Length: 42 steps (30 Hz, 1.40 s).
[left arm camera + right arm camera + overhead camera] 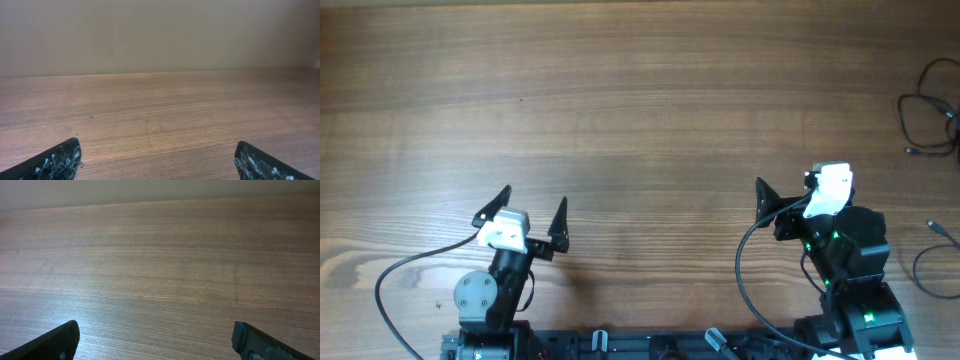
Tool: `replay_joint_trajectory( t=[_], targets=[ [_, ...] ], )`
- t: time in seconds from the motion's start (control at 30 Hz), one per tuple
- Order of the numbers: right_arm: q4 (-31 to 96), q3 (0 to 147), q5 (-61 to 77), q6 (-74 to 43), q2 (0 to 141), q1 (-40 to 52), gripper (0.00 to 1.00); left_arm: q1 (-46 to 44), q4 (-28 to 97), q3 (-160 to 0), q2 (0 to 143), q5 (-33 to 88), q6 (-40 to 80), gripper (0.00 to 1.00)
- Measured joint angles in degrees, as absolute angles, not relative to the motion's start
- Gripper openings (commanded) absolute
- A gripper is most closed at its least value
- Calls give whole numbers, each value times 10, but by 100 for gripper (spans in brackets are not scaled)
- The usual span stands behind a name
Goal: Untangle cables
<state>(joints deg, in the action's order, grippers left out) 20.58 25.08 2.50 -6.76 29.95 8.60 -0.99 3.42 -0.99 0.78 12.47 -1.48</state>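
Before a beige wall [160, 35], the table [160, 110] holds cables [930, 100].

Left gripper [157, 150], jaws spread wide, above wooden table [160, 110], beige wall [160, 35] beyond.

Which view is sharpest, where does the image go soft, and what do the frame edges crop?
Overhead: even light, sharp grain on the brown wooden table; thin black cables cropped by the right edge. Left wrist: far table and wall hazy; the left hand shows only corner fingertips. Right wrist: near grain crisp, far edge softer.
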Motion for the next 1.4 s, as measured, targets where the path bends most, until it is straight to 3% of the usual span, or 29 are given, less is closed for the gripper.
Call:
replay_joint_trajectory(
  t=[0.73, 1.4],
  targets=[
    [206, 251, 25, -68, 300, 86, 100, 22, 44, -10, 8, 30, -28, 100],
    [206, 251, 25, -68, 300, 86, 100, 23, 44, -10, 8, 28, -28, 100]
  ],
)
